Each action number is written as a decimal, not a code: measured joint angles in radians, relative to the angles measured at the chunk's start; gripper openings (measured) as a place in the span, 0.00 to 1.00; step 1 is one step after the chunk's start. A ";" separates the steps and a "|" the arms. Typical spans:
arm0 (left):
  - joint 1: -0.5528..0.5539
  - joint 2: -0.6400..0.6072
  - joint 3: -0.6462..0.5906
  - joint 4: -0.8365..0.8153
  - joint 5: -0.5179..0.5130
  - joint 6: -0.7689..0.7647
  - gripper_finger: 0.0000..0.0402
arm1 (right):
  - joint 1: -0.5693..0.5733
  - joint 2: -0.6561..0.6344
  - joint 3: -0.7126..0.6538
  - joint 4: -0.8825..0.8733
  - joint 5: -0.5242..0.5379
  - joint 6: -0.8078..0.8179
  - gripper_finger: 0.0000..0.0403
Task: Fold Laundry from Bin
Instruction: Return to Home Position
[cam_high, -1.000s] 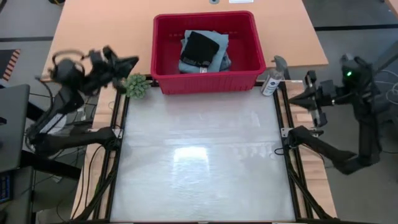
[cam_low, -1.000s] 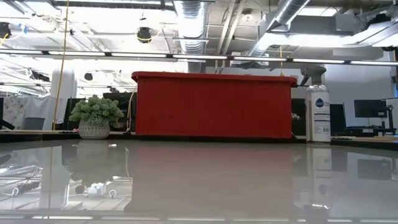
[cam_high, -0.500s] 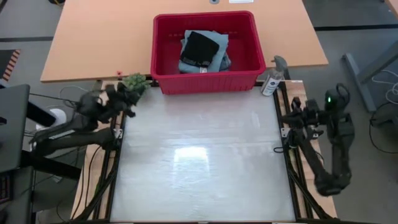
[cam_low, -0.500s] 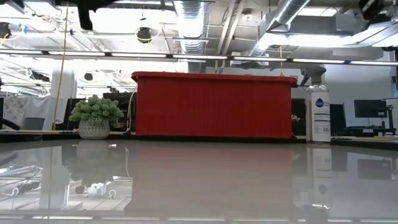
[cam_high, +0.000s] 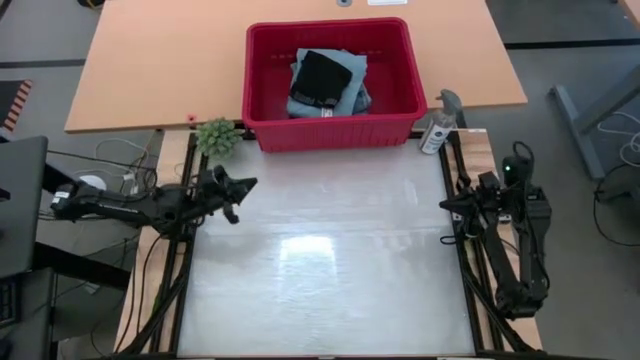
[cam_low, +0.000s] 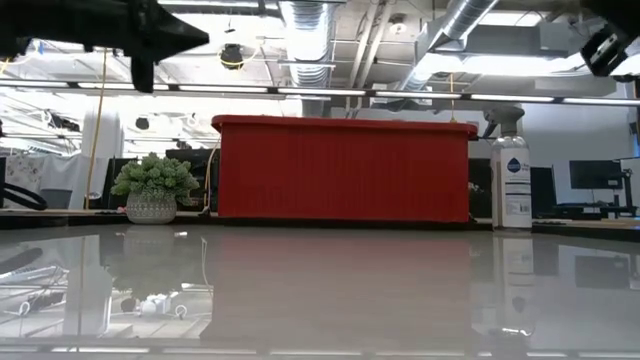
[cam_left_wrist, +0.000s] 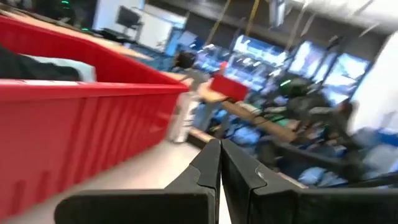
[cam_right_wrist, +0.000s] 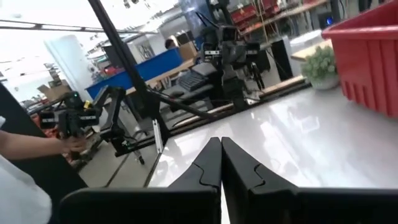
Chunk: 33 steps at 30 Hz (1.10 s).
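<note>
Both arms have sunk and drawn in along the table (cam_high: 320, 280) sides since the earlier frame. Left gripper (cam_high: 244, 185) hangs at the left edge, fingers clenched together, empty. Laundry (cam_high: 328, 80) lies stacked inside the bin (cam_high: 330, 133). Right gripper (cam_high: 450, 203) is likewise pinched on nothing at the right edge. Homing looks nearly finished; only settling remains.

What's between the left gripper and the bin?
Nothing visible. Only bare table lies between the left gripper and the bin. The plant stands off to the side, by the bin's corner.
</note>
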 joint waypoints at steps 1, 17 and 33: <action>-0.012 -0.023 -0.018 0.016 0.006 -0.013 0.00 | -0.006 0.003 -0.013 -0.034 -0.002 -0.063 0.07; -0.050 -0.565 -0.098 -0.442 -0.109 -0.040 0.00 | -0.010 -0.044 -0.049 -0.375 -0.002 -0.369 0.06; -0.050 -0.538 -0.092 -0.433 -0.176 -0.069 0.00 | -0.006 -0.023 0.117 -0.315 -0.003 0.138 0.11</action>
